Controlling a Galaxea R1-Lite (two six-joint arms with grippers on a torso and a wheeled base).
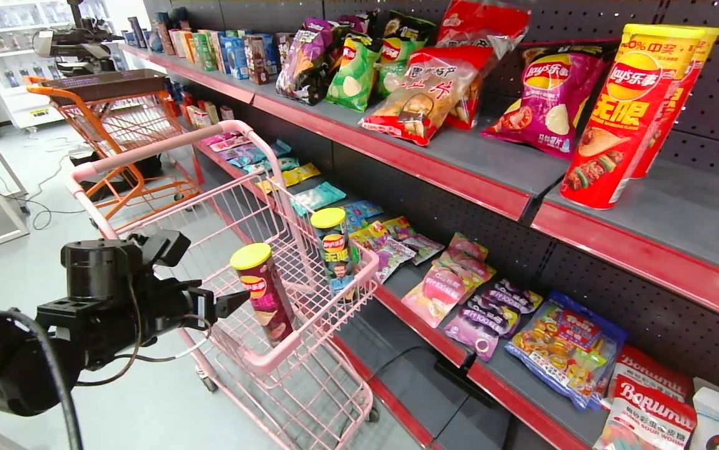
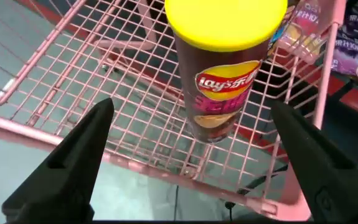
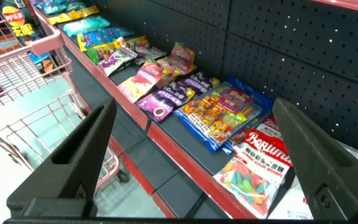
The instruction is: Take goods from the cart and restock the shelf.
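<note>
The pink cart (image 1: 309,340) holds two upright chip cans with yellow lids: a maroon can (image 1: 263,292) near its front corner and a dark can (image 1: 334,251) by the shelf side. My left gripper (image 1: 227,304) hangs open just outside the cart, level with the maroon can (image 2: 222,74), which stands ahead between the spread fingers (image 2: 73,168), untouched. My right gripper (image 3: 194,168) is open with nothing in it, held back from the lower shelf (image 3: 185,158) and facing it. Tall red chip cans (image 1: 634,112) stand on the upper shelf (image 1: 678,212).
Chip bags (image 1: 421,94) crowd the upper shelf to the left of the red cans. Candy and snack packets (image 1: 478,306) lie along the lower shelf (image 1: 521,375). An orange cart (image 1: 115,125) stands farther down the aisle. Open floor lies left of the pink cart.
</note>
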